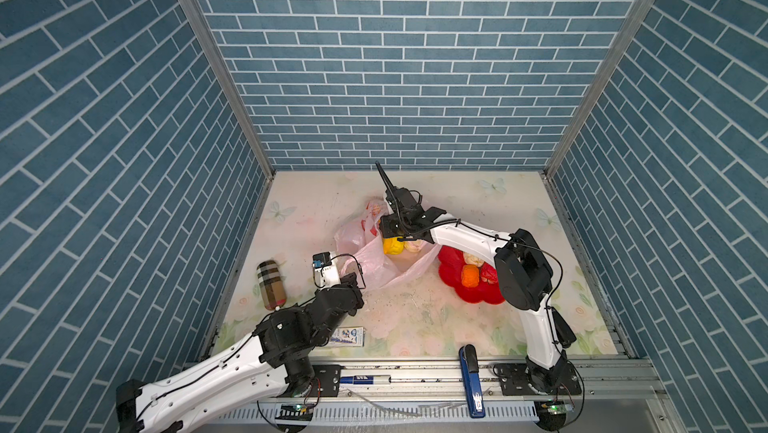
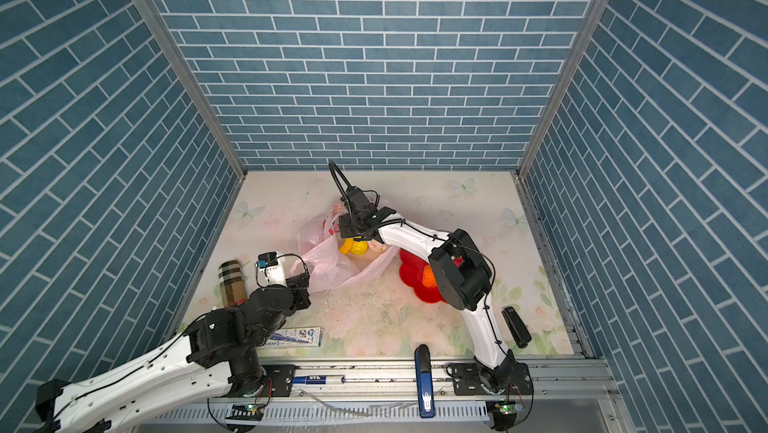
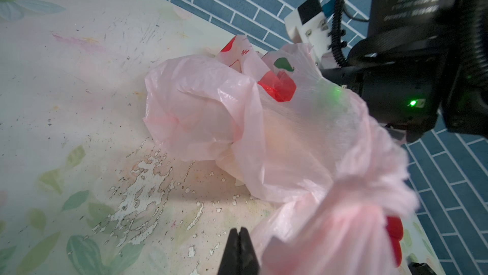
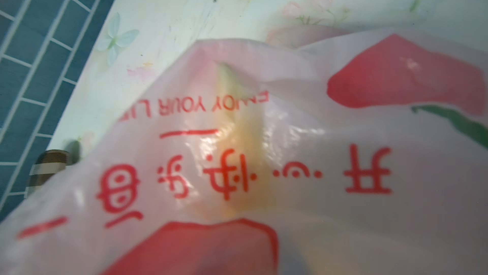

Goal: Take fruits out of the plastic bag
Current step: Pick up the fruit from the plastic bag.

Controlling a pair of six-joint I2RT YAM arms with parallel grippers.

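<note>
The pale-pink plastic bag lies crumpled mid-table with its mouth facing the red plate. Inside the mouth show a yellow fruit and a beige one. My right gripper hangs right over them; its fingers are hidden, and bag film fills its wrist view, with a yellowish fruit showing through. My left gripper is shut at the bag's near-left corner, and the film bunches into it. An orange fruit, a red one and a beige one lie on the plate.
A brown checked cylinder lies by the left wall. A white-and-blue carton is near the front edge. A blue stapler and a pen sit on the front rail. A black object lies front right.
</note>
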